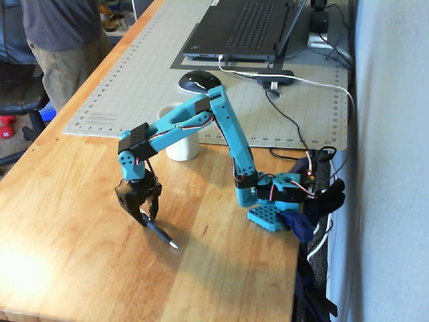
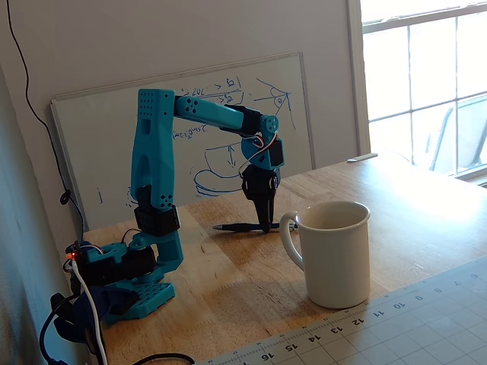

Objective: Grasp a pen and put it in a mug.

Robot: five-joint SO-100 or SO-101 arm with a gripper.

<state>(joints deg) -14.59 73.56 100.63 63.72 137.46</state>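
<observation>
The dark blue pen (image 1: pixel 163 236) lies on the wooden table, silvery tip toward the front in a fixed view. In another fixed view the pen (image 2: pixel 236 226) lies level, left of the mug. My gripper (image 1: pixel 146 216) points straight down with its jaws closed around the pen's rear part; it also shows in another fixed view (image 2: pixel 265 225). The pen still rests on the wood. The cream-white mug (image 2: pixel 336 255) stands upright and empty, handle toward the pen; in a fixed view the mug (image 1: pixel 182 149) is partly hidden behind my arm.
A black computer mouse (image 1: pixel 199 81) and a laptop (image 1: pixel 244 27) sit on the grey cutting mat (image 1: pixel 134 87) behind the mug. A whiteboard (image 2: pixel 205 144) leans on the wall. A person (image 1: pixel 64 47) stands at the table's far left. My base (image 1: pixel 268 215) sits at the right edge.
</observation>
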